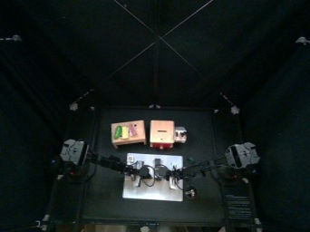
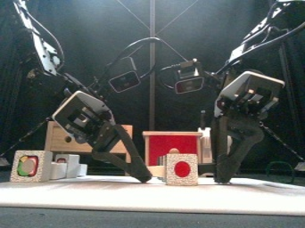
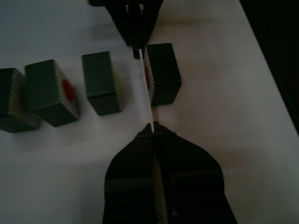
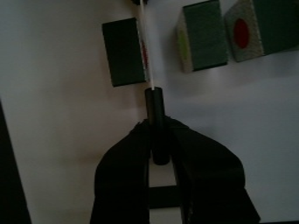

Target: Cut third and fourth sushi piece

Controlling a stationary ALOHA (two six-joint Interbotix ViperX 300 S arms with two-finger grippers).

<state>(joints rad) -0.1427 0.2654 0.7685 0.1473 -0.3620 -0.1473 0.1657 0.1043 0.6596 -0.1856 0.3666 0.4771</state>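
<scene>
Front edge: sushi piece with red centre stands on the white board, another piece at its left end; right gripper clamped on a thin knife laid along a dark sushi block; left gripper pinched shut on the blade of that same knife; behind, wooden boxes sit off the board.
</scene>
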